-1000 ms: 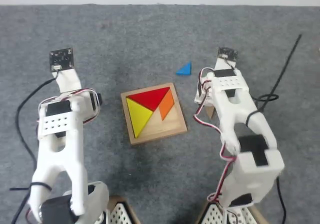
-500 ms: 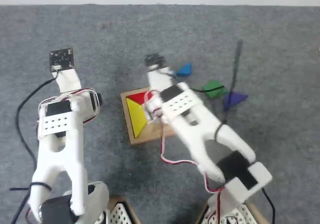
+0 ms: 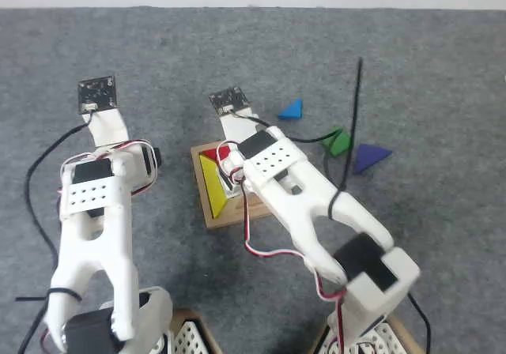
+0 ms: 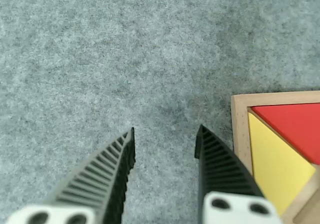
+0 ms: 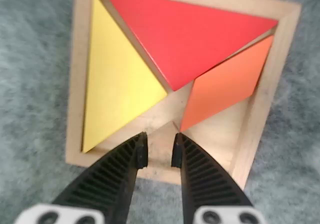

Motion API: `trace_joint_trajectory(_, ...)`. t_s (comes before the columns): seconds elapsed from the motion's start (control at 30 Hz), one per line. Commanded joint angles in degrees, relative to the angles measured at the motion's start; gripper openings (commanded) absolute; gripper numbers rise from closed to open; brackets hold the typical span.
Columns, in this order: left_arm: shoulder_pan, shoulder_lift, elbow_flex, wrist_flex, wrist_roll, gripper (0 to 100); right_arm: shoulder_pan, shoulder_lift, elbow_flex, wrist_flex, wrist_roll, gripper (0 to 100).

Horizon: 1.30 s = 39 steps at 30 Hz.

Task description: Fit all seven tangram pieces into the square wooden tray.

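Observation:
The square wooden tray [image 3: 199, 182] holds a yellow triangle [image 5: 115, 84], a red triangle [image 5: 185, 34] and an orange piece [image 5: 225, 79]; part of its floor [image 5: 210, 139] is bare. My right arm [image 3: 277, 164] lies across the tray. Its gripper [image 5: 159, 136] hangs over the tray's bare part, its fingers nearly together on a small wood-coloured triangle. My left gripper [image 4: 165, 131] is open above the carpet beside a tray corner [image 4: 240, 124]. A blue triangle [image 3: 291, 109], a green piece [image 3: 340, 141] and a purple triangle [image 3: 369, 156] lie on the carpet to the right of the tray.
Grey carpet covers the table. My left arm [image 3: 95, 188] stands left of the tray. A black cable [image 3: 352, 109] runs from the right arm over the green piece.
My right arm has swung from the right side to over the tray, uncovering the green and purple pieces. The left arm has not moved.

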Motion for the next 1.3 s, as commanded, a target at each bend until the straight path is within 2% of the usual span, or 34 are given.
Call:
trace_joint_trajectory(0.0,0.26,-0.53,-0.31,-0.26,0.18,20,1.63,-6.81,3.25,0.40,0.44,8.9)
trace_joint_trajectory(0.17,0.35,-0.53,-0.31,-0.26,0.18,20,1.63,-9.63,11.08,-5.58,2.55,9.1)
trace_joint_trajectory(0.3,0.35,-0.53,-0.31,-0.26,0.18,20,-1.10,-9.98,13.63,-8.84,11.34,10.3)
trace_joint_trajectory(0.47,0.35,-0.53,-0.31,-0.26,0.18,20,-1.54,-9.54,10.90,-9.19,26.90,22.1)
trace_joint_trajectory(0.6,0.35,-0.53,-0.31,-0.26,0.09,20,-1.89,-9.45,9.85,-8.75,35.08,29.0)
trace_joint_trajectory(1.1,0.35,-0.53,-0.31,-0.26,0.09,20,-1.89,2.42,3.96,-9.54,37.27,29.2)
trace_joint_trajectory(1.27,0.35,-0.53,-0.31,-0.44,0.09,20,-5.41,4.70,-0.18,-9.63,37.80,29.2)
